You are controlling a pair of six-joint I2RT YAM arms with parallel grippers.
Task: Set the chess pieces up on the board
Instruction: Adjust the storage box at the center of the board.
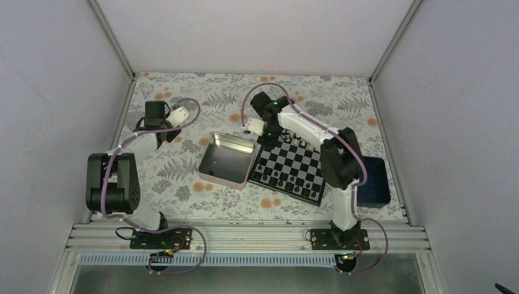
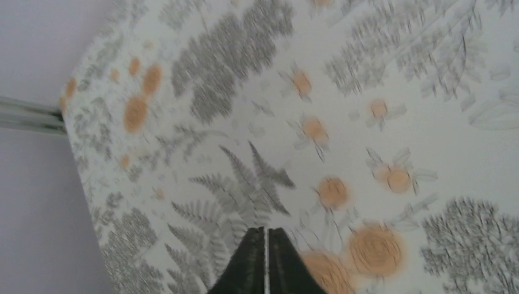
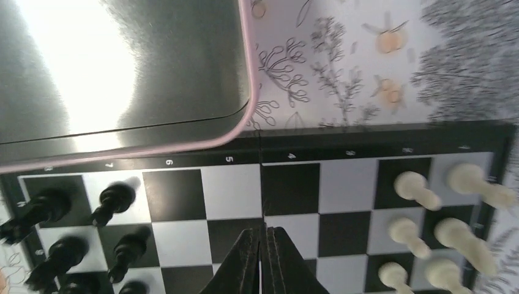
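Note:
The board [image 1: 298,165] lies right of centre, and its squares [image 3: 232,190] fill the right wrist view. Black chess pieces [image 3: 114,202] stand on its left squares in that view, along the near edge [image 1: 286,181] from above. White figures [image 3: 416,190] stand at the opposite end. My right gripper [image 3: 263,229] is shut and holds nothing; it hangs over the middle squares near the board's tin-side edge [image 1: 267,137]. My left gripper [image 2: 267,230] is shut with nothing in it, over bare tablecloth at the far left [image 1: 181,114], well away from the board.
A silver metal tin [image 1: 225,159], open with a small dark piece inside, lies against the board's left side; its pink-edged rim [image 3: 183,146] overlaps the view. A dark blue tray [image 1: 374,181] sits right of the board, by the right arm. Floral cloth covers the table; walls close three sides.

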